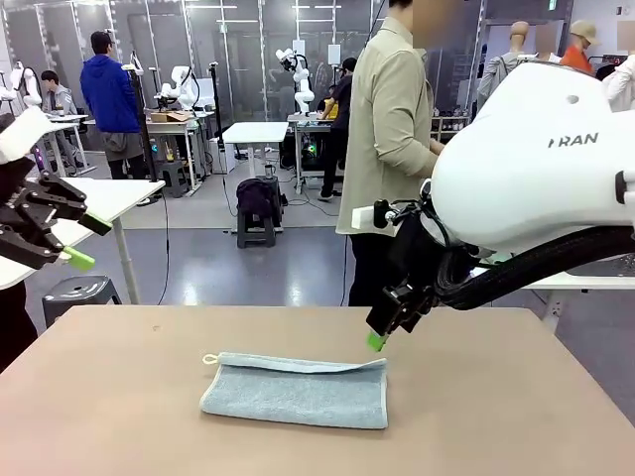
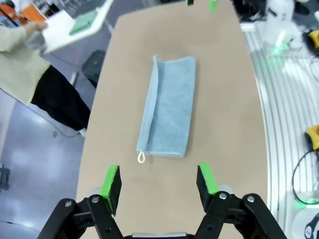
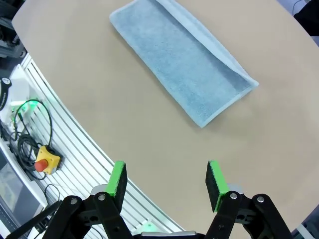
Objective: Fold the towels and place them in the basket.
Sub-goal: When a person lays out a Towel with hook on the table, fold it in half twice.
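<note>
A single folded towel [image 1: 298, 392] lies flat on the tan surface [image 1: 119, 397], lower middle of the front view, its small loop [image 1: 209, 359] at the left end. The right jaws hang near the towel's right end, not touching it, spread wide and empty, green pads [image 3: 118, 179] well apart. The left jaws hover at the left edge of the front view, raised well clear of the towel, also wide and empty. A person [image 1: 392, 149] stands beyond the far edge.
</note>
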You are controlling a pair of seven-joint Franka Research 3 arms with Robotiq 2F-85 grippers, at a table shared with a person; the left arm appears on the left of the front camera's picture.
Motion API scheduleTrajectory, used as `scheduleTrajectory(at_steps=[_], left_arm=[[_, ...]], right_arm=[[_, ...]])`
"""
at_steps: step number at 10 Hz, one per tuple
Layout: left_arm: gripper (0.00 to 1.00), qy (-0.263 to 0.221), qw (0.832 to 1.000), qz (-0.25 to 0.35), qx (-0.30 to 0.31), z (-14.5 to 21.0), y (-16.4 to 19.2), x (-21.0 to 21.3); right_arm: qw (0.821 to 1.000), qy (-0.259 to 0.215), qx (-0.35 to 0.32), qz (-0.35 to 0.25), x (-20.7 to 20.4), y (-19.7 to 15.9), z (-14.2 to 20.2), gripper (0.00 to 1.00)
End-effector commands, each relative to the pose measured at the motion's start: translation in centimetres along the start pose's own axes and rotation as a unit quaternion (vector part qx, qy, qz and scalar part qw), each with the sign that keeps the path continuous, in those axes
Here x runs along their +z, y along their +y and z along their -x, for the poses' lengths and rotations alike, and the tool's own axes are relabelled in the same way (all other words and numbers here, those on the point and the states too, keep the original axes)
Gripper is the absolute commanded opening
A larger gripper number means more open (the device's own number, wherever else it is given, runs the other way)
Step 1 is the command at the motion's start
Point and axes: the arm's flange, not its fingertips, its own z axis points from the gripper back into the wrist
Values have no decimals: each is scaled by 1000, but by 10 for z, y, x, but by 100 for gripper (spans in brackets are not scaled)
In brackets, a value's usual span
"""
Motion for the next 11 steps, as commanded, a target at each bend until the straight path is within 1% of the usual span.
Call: scheduleTrajectory(at_steps=[1, 2, 3, 4, 5, 7, 8, 9, 11], left_arm=[[77, -39, 999, 15, 5, 17, -10, 14], [77, -54, 998, 20, 7, 23, -12, 18], [77, -68, 997, 40, 25, 29, -13, 20], [77, -73, 995, 61, 40, 37, -12, 23], [77, -75, 993, 73, 45, 43, -11, 24], [77, -67, 994, 79, 47, 47, -9, 19], [77, -65, 994, 66, 52, 44, -18, 21], [77, -65, 994, 66, 52, 44, -18, 21], [77, -65, 994, 66, 52, 44, -18, 21]], right_arm=[[1000, 2, -6, 10, -2, -5, -2, 80], [1000, 2, -6, 10, -2, -5, -2, 80], [1000, 2, -2, 1, -1, -2, 0, 80], [992, -13, -123, -33, -6, -13, -2, 80], [982, -20, -183, -30, -17, -20, 0, 80], [967, -30, -252, -13, -35, -26, 4, 80], [958, -31, -286, -5, -44, -29, 5, 80], [950, -27, -311, 8, -57, -32, 4, 80], [926, -26, -375, 29, -91, -35, -5, 80]])
